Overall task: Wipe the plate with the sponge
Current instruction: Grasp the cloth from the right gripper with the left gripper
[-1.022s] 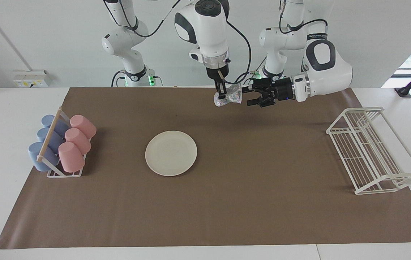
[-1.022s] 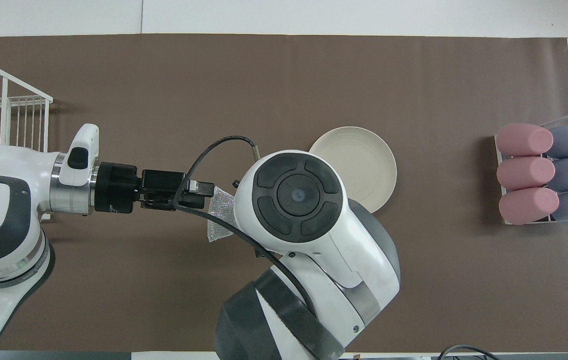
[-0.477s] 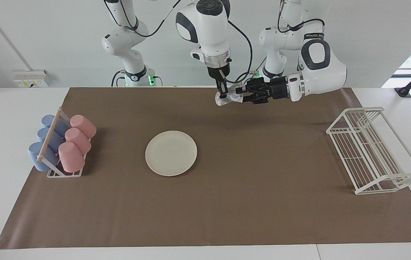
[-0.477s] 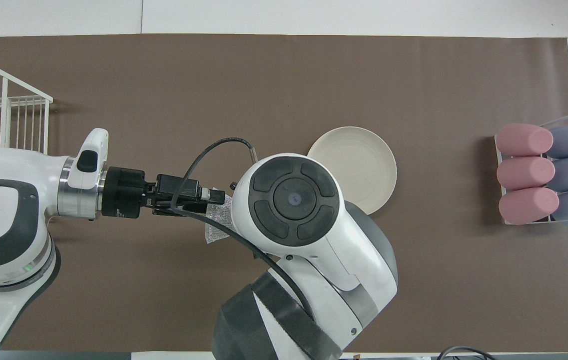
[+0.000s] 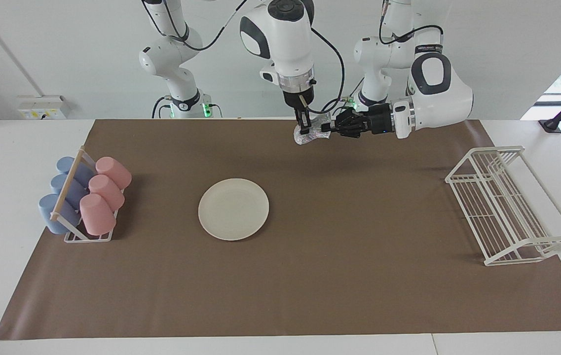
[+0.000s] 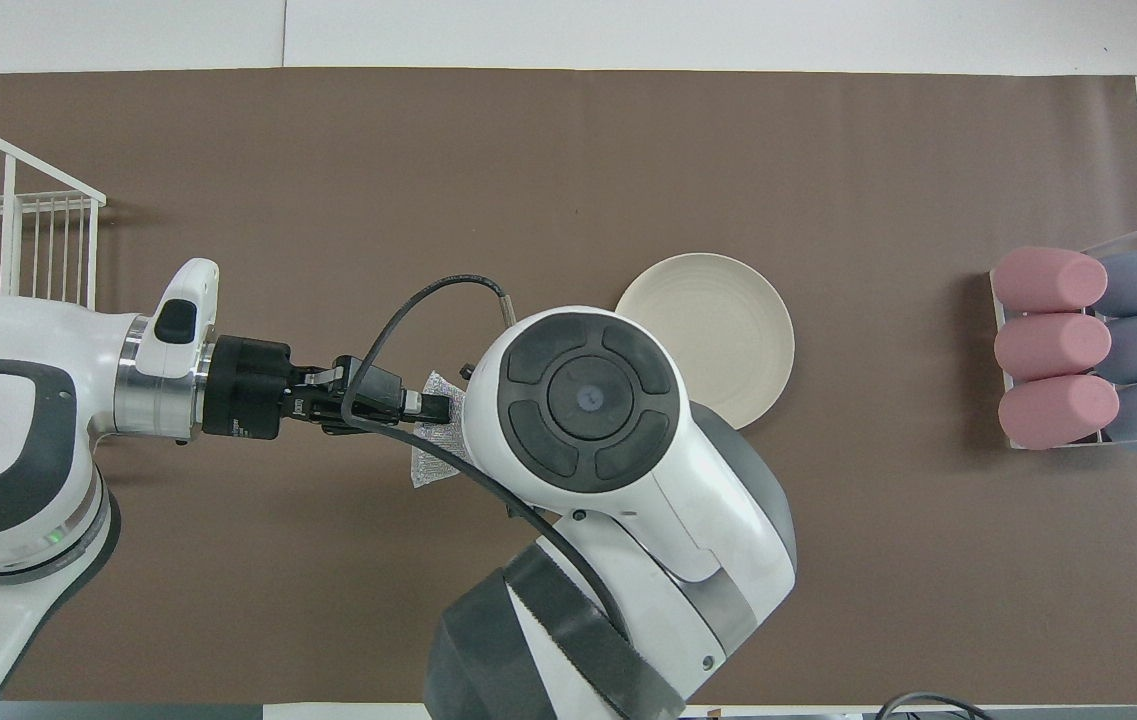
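Above brown mat (image 5: 310, 276), both pincers (image 5: 303, 129) (image 5: 328, 129) grip sponge (image 5: 313, 134)

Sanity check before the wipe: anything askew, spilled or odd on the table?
Nothing spilled or damaged. The only oddity: the sponge is in mid-air over the mat, with both the right end effector and left end effector closed on it. The plate lies flat, untouched.

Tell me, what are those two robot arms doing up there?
They are passing a sponge between them in the air. The right gripper hangs straight down and grips it, and the left gripper has come in sideways and closed on it too. The plate lies on the mat below, not yet wiped.
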Robot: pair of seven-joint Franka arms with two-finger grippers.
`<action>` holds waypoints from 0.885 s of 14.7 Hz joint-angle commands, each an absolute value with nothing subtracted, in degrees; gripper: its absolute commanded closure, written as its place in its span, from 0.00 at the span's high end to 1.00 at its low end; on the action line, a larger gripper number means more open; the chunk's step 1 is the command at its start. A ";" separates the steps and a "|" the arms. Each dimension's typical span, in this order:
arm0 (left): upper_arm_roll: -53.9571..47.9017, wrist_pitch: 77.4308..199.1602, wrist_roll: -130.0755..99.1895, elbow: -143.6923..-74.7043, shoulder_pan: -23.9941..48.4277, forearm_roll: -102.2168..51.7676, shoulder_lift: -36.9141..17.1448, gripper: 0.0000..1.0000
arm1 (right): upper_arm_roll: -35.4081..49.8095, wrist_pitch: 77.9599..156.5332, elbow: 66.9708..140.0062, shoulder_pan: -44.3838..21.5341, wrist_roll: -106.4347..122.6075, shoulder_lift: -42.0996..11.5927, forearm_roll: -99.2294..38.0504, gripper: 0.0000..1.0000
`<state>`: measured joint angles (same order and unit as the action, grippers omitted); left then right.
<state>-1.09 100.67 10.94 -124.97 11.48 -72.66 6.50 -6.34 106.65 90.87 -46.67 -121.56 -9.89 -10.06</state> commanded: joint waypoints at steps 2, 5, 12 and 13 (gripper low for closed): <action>-0.26 99.76 9.32 -126.47 11.87 -72.86 8.17 0.00 | -6.24 107.32 91.41 -46.50 -122.96 -9.67 -8.96 0.00; -0.26 99.76 9.32 -126.48 11.78 -72.77 8.26 0.00 | -6.24 107.22 92.02 -46.75 -119.72 -9.14 -8.96 0.99; -0.18 100.98 7.48 -125.60 11.34 -66.82 7.65 0.00 | -6.59 103.99 95.53 -43.08 -93.40 -5.29 -8.18 1.00; -0.18 101.77 6.25 -124.99 11.34 -64.36 7.39 0.00 | -6.68 102.23 95.97 -41.07 -87.42 -4.23 -8.09 1.00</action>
